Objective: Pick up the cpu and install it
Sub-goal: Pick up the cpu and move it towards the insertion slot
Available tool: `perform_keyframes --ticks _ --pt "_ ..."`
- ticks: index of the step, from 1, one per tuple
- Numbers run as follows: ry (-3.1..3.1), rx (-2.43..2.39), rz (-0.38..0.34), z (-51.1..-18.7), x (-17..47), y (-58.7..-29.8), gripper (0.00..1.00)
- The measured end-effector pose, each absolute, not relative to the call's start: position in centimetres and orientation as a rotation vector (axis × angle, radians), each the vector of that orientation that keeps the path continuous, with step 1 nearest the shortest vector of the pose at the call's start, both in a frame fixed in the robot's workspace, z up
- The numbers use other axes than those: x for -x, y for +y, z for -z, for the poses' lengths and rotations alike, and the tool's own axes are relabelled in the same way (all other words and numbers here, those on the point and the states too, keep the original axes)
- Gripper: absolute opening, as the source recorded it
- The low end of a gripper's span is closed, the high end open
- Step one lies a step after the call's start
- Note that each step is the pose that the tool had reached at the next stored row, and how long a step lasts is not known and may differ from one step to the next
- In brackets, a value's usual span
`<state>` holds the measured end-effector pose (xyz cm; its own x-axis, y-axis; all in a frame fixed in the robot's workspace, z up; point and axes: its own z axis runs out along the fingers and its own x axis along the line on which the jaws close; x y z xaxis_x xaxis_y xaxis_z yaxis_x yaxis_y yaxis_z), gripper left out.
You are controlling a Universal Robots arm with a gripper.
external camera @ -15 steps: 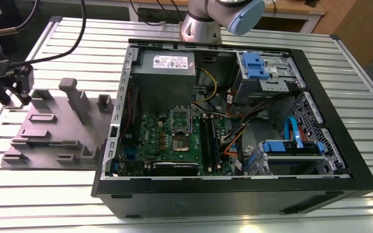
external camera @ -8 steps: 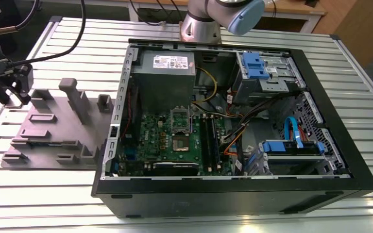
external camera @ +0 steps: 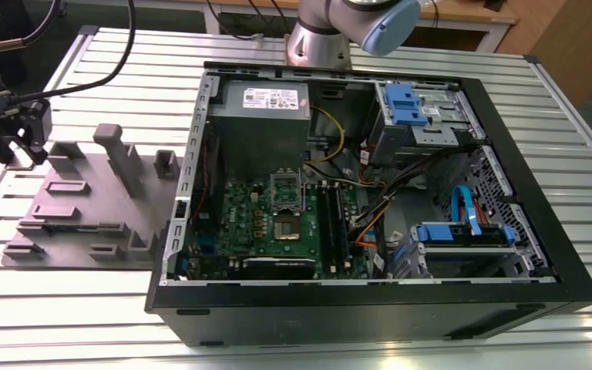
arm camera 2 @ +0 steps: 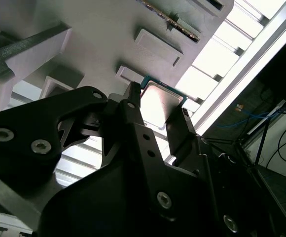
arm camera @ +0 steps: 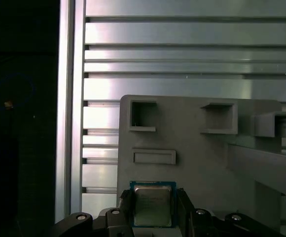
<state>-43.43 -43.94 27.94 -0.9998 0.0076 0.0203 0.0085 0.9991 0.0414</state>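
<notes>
1. cpu [arm camera: 153, 205] sits between the two black fingers [arm camera: 125, 203] of my claw [arm camera: 153, 196]. Its metal lid faces the first wrist view and has a thin teal rim.
2. Claw is clamped on the cpu. In both wrist views the fingers bear on two opposite edges.
3. The cpu is at a corner of the grey parts holder [arm camera: 197, 163], just beside a shallow rectangular pocket. I can't tell whether it touches the holder or hangs clear of it.
4. Hidden: in the second wrist view the fingers [arm camera 2: 133, 116] cover the lower part of the cpu [arm camera 2: 159, 104]. In the first wrist view my claw body cuts off its near edge.
5. Writing: there is faint print on the lid, not readable.
6. In the exterior view my claw [external camera: 16, 139] is at the exterior view's left edge, by the holder's [external camera: 80, 223] corner, above the slatted aluminium counter [external camera: 70, 308].
7. The open computer case [external camera: 378, 316] lies just beside the holder, on the exterior view's right, well apart from my claw.
8. A white label [external camera: 270, 98] is on the grey power supply box [external camera: 265, 131], its text too small to read.
9. My arm [external camera: 322, 38] stands behind the case, cut off at the top.
</notes>
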Motion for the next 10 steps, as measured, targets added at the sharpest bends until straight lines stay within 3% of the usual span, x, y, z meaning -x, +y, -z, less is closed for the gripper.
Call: perform_keyframes --ticks 10 --pt "-3.121 0.013 0.065 -28.32 43.43 -43.94 0.45"
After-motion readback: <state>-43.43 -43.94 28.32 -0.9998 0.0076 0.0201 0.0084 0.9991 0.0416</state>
